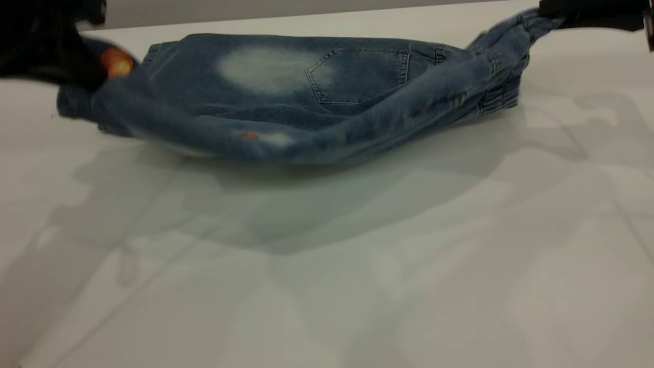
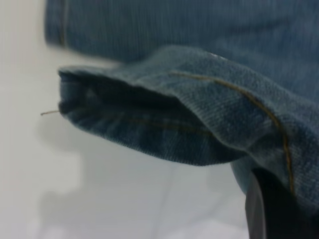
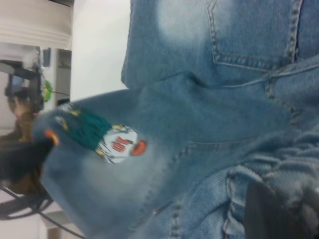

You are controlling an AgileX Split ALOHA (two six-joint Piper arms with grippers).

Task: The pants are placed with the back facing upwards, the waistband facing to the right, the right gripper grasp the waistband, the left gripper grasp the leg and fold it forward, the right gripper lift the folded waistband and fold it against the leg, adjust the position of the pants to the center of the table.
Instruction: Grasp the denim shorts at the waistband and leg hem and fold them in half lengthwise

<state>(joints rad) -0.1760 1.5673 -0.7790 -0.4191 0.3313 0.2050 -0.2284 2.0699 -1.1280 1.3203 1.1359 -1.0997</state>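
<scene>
The pants (image 1: 317, 97), blue denim shorts, lie back up on the table (image 1: 357, 266) with one faded patch and a back pocket showing. My left gripper (image 1: 88, 75) is at the far left, shut on the leg (image 1: 153, 120) at its hem and holding it off the table. The basketball-player print (image 3: 115, 143) shows on that leg. One black finger (image 2: 279, 211) sits under the raised hem (image 2: 174, 114). At the upper right my right gripper (image 1: 554, 18) is shut on the gathered waistband (image 1: 503, 48), pulling a corner up. Its dark finger (image 3: 271, 211) presses into the ruched band (image 3: 259, 172).
The pale table stretches wide in front of the pants, crossed by soft shadows. Its far edge (image 1: 306, 16) runs just behind the denim. Beyond the table's end stand a shelf (image 3: 35, 25) and dark cables (image 3: 25, 206).
</scene>
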